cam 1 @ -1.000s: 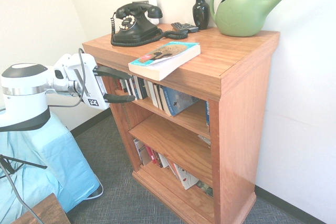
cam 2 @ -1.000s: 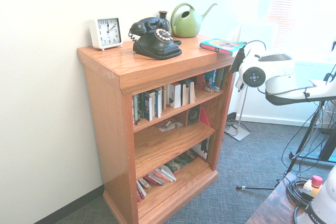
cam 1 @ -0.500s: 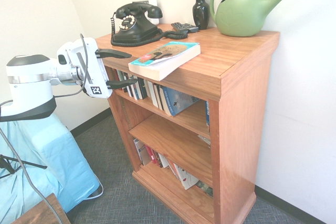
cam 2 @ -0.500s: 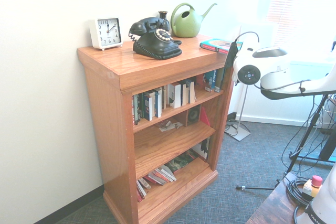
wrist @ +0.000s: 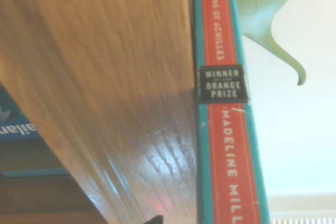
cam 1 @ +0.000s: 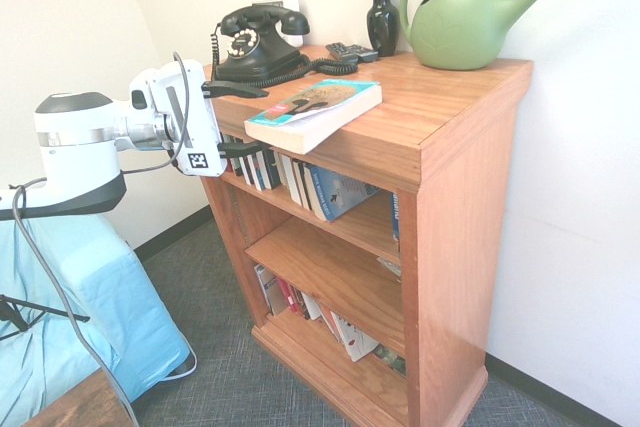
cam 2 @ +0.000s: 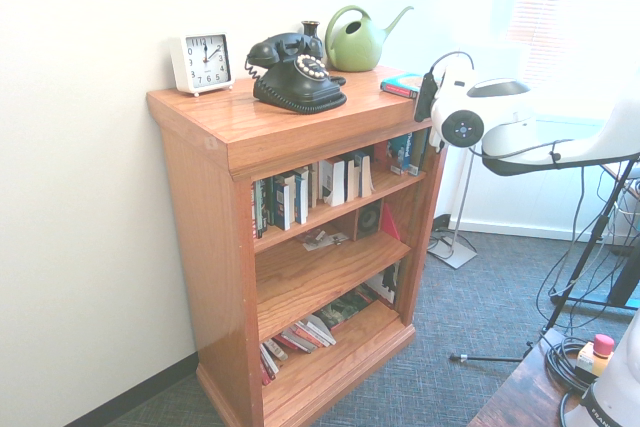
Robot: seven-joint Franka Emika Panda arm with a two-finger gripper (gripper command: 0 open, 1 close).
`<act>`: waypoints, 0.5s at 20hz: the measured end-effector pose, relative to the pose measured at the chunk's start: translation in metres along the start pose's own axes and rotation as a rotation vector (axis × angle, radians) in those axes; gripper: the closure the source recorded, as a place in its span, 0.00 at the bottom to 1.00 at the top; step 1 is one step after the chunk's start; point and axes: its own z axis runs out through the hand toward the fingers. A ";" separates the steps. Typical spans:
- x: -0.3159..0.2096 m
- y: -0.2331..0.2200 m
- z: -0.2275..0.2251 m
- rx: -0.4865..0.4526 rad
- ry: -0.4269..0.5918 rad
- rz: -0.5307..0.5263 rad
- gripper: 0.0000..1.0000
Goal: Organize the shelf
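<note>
The shelf (cam 1: 440,197) is a reddish-brown wooden bookcase with a thick top (cam 2: 250,127) and three tiers. A teal paperback (cam 1: 315,112) lies flat on the top and overhangs the front edge. My gripper (cam 1: 245,120) is open and level with that edge, just left of the book. Its upper finger (cam 1: 235,90) is above the top and its lower finger (cam 1: 245,150) is below the overhang. Nothing is held. In the second exterior view the gripper (cam 2: 426,105) is beside the book (cam 2: 404,85). The wrist view shows the book's red-and-teal spine (wrist: 223,103) along the shelf edge (wrist: 115,77).
A black rotary telephone (cam 1: 258,42), a dark vase (cam 1: 382,19), a remote (cam 1: 352,51), a green watering can (cam 1: 470,17) and a white clock (cam 2: 202,62) stand on the top. Books (cam 1: 300,177) fill the upper tier; more books (cam 1: 320,312) lie in the bottom tier.
My gripper has risen and moved right towards the shelf, from below the top's edge to straddling it beside the book. It has stayed open.
</note>
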 end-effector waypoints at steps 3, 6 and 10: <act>-0.001 0.002 0.019 -0.011 -0.020 0.004 0.00; -0.002 -0.001 0.030 -0.018 -0.029 -0.002 1.00; 0.000 -0.007 0.035 -0.018 -0.029 -0.008 1.00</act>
